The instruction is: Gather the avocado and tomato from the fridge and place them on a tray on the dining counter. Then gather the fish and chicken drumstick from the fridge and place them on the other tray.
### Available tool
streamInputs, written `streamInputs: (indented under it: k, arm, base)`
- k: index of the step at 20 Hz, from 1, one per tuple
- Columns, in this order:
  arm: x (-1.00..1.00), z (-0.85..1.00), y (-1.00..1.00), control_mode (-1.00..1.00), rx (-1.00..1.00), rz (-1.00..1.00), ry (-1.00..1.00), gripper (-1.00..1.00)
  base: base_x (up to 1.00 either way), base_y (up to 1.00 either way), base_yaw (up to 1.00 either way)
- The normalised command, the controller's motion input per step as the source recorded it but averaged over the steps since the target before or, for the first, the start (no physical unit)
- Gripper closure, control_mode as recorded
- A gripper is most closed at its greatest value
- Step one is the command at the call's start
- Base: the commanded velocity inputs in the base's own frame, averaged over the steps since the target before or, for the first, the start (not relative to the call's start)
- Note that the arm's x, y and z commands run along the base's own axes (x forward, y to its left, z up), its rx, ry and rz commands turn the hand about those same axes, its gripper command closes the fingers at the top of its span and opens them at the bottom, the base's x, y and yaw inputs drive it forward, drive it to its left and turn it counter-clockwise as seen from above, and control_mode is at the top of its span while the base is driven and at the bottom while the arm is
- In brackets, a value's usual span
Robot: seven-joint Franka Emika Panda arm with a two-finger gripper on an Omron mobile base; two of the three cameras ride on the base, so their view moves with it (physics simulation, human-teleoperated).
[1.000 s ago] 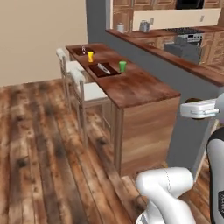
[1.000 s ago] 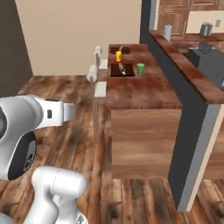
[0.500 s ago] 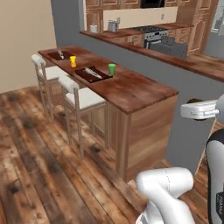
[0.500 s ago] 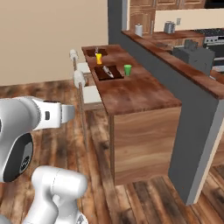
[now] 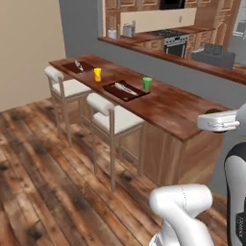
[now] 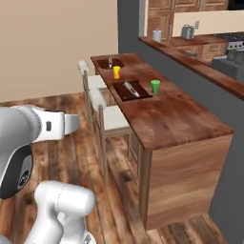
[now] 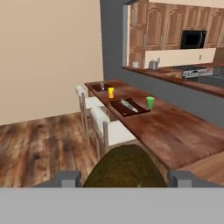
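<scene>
Avocado (image 7: 124, 168) is gripped between the gripper (image 7: 123, 177) fingers short of the dining counter (image 5: 168, 108), and could be dropped beside the near tray (image 5: 126, 91) if released too early.

The gripper (image 7: 124, 177), held level, clasps a dark-green rounded item.

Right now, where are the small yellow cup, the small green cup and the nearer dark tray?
small yellow cup (image 5: 97, 74), left base view, its side.
small green cup (image 6: 155, 86), right base view, its side.
nearer dark tray (image 7: 120, 105), hand view, its bare left end.
</scene>
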Motion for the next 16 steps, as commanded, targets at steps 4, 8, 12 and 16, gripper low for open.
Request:
streamInputs:
  k: [4, 8, 12, 16]
  arm:
    - [0.00, 0.00, 0.00, 1.00, 0.00, 0.00, 0.00, 1.00]
    - [0.00, 0.00, 0.00, 1.00, 0.00, 0.00, 0.00, 1.00]
    - [0.00, 0.00, 0.00, 1.00, 0.00, 0.00, 0.00, 1.00]
    - [0.00, 0.00, 0.00, 1.00, 0.00, 0.00, 0.00, 1.00]
  base:
    - [1.00, 0.82, -0.04]
    - [1.00, 0.62, -0.03]
    - [1.00, 0.00, 0.00]
    - [1.00, -0.03, 0.00]
